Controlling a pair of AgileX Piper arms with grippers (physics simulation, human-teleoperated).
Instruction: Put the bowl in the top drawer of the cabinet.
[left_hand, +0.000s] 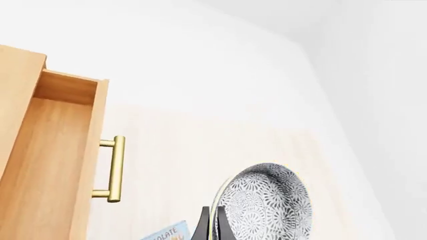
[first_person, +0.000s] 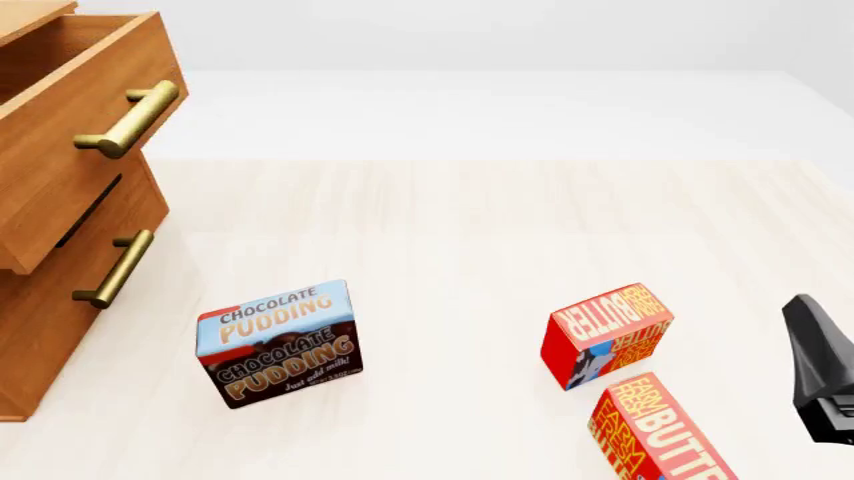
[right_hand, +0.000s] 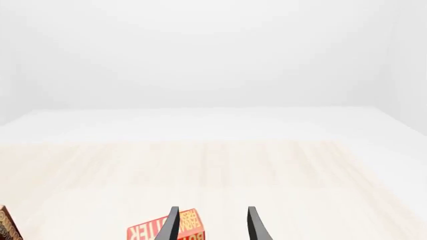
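1. While the bowl (left_hand: 267, 202) is clamped at its rim by the left gripper (left_hand: 213, 222), the top drawer (first_person: 83, 110) of the cabinet (first_person: 54, 300) stands pulled out.
2. Right gripper (right_hand: 212, 222) is seen spread, holding nothing.
3. A "CHOCOLATE PUDDING" box (first_person: 278, 343) lies near the cabinet; two "BUTTER" boxes (first_person: 607, 335) (first_person: 661, 432) lie well apart from it.

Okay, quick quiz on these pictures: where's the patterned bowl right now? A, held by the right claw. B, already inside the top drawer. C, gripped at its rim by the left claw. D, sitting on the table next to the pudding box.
C: the left wrist view shows the left claw pinching the rim of the bowl, with the open top drawer off to one side.
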